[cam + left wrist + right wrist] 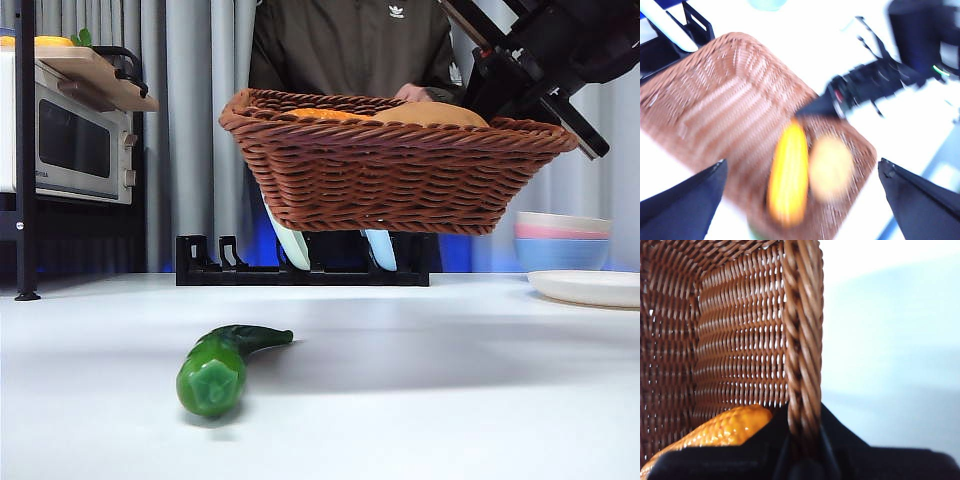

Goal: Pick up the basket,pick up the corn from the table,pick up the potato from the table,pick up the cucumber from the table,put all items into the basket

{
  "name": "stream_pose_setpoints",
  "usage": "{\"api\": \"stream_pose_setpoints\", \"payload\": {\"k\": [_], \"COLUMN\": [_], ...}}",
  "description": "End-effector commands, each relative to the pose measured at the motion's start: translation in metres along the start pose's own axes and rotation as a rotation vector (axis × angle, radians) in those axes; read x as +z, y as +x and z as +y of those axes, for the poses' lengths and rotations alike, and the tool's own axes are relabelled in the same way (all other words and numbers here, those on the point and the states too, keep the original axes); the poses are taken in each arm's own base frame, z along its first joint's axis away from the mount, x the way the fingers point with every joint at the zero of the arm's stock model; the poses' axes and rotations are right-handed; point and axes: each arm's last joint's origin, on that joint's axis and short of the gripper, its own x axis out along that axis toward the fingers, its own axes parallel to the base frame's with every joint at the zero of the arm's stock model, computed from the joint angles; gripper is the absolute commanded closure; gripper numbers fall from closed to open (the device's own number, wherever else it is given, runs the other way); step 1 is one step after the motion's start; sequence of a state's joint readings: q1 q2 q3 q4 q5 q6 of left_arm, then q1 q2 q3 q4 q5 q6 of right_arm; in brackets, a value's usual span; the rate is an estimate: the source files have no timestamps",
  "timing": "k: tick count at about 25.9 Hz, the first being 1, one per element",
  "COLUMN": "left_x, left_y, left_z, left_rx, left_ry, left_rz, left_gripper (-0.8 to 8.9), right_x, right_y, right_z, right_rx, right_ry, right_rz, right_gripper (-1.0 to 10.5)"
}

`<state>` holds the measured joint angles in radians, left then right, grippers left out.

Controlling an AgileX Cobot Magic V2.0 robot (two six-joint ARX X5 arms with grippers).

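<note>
The brown wicker basket (400,175) hangs tilted above the table. My right gripper (555,125) is shut on its back rim; it also shows in the left wrist view (815,107). The bumpy orange-yellow corn (787,172) and the smooth tan potato (831,167) lie side by side inside the basket (720,110). The corn also shows in the right wrist view (725,427). The green cucumber (225,362) lies on the table in front, below the basket. My left gripper (802,165) is open and empty above the basket; its picture is blurred.
A black dish rack (300,265) with plates stands behind the basket. Stacked bowls (565,240) and a white plate (590,288) are at the right. A microwave (70,140) stands at the far left. A person (350,45) stands behind the table.
</note>
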<state>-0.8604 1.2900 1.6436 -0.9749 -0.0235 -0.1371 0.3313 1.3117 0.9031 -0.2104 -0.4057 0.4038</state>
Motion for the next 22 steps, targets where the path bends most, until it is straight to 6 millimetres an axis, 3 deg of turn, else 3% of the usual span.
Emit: {"api": "stream_pose_setpoints", "payload": {"k": [1, 4, 10, 13, 17, 22], "left_x": [-0.018, -0.041, -0.116, -0.139, -0.157, -0.163], "left_y": [-0.016, -0.016, 0.071, 0.093, 0.117, 0.147], "left_z": [-0.001, -0.007, -0.007, -0.001, 0.011, 0.022], "left_rx": [0.005, -0.004, 0.076, 0.102, 0.147, 0.186], "left_ry": [0.017, 0.006, -0.154, -0.209, -0.253, -0.285], "left_rz": [0.11, 0.212, 0.347, 0.367, 0.41, 0.442], "left_gripper": [3.12, 3.12, 3.12, 3.12, 3.12, 3.12], "right_x": [0.012, 0.022, 0.036, 0.039, 0.044, 0.047], "right_y": [-0.008, -0.015, -0.025, -0.028, -0.032, -0.035], "right_z": [0.001, -0.003, -0.008, -0.01, -0.012, -0.015], "right_rx": [0.015, 0.001, -0.018, -0.027, -0.035, -0.047], "right_ry": [-0.003, 0.004, 0.012, 0.017, 0.019, 0.028], "right_rz": [-0.055, -0.094, -0.146, -0.156, -0.175, -0.186], "right_gripper": [9.6, 9.6, 9.6, 9.6, 9.6, 9.6]}}
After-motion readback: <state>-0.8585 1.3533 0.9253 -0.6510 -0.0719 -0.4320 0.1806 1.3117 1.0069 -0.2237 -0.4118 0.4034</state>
